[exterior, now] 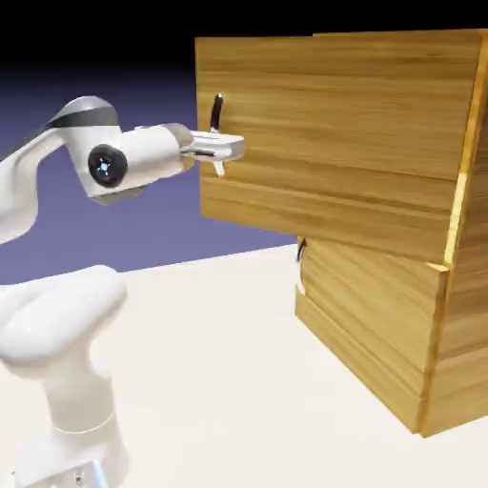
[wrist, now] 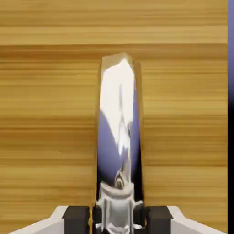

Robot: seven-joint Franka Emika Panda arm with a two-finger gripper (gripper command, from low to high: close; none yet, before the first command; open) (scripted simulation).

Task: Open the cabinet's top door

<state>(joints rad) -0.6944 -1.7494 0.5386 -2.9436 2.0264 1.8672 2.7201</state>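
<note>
The cabinet (exterior: 381,324) of light wood planks stands at the exterior view's right. Its top door (exterior: 334,143) is swung out from the body, its handle edge well forward of the lower panel. A dark-and-white bar handle (exterior: 216,112) stands upright near that edge. My gripper (exterior: 224,151) reaches it level from the left and is shut on its lower part. In the hand view the shiny handle (wrist: 118,119) rises between my dark fingertips (wrist: 77,217), which press against its base, with the door's wood (wrist: 45,114) filling the background.
The lower door (exterior: 372,295) stays flush with the cabinet, its small handle (exterior: 300,262) near its left edge. The white tabletop (exterior: 210,381) stretches in front of the cabinet. My arm's base (exterior: 67,381) stands at the lower left.
</note>
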